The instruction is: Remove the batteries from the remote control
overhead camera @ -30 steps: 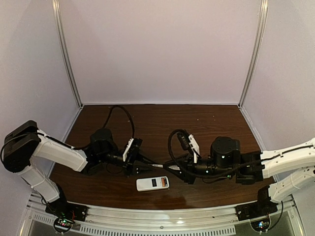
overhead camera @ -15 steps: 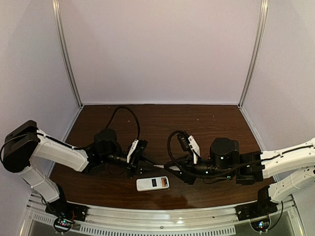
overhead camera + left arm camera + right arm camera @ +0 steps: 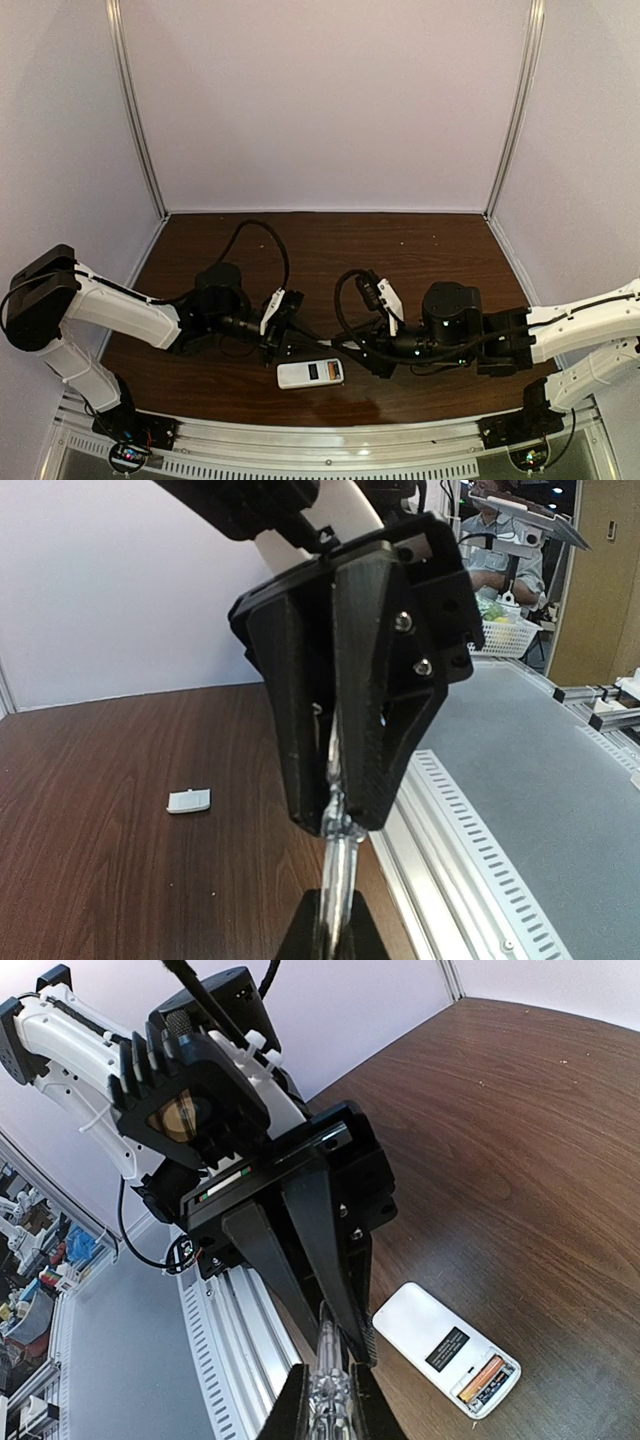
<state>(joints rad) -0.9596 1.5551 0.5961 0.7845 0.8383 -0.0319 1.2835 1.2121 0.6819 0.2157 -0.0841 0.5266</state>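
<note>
Near the front edge of the table (image 3: 400, 240): white remote control (image 3: 310, 373) lying back-up, its dark recess exposed. A small white square piece (image 3: 189, 800), judged to be the cover, lies apart on the wood. One orange battery (image 3: 487, 1373) sits in the recess; whether a second lies beside it cannot be told. Stage: compartment opened, nothing yet lifted out, so the extraction proper is left. Just beyond the remote, left gripper (image 3: 327, 920) and right gripper (image 3: 325, 1405) meet nose to nose, each pinching one end of the screwdriver (image 3: 337, 865), left on the silvery shaft, right on the clear handle. Room: the rail (image 3: 330, 440) runs close in front of the remote, leaving little margin there. Open wood extends behind the arms toward the back wall (image 3: 320, 100).
</note>
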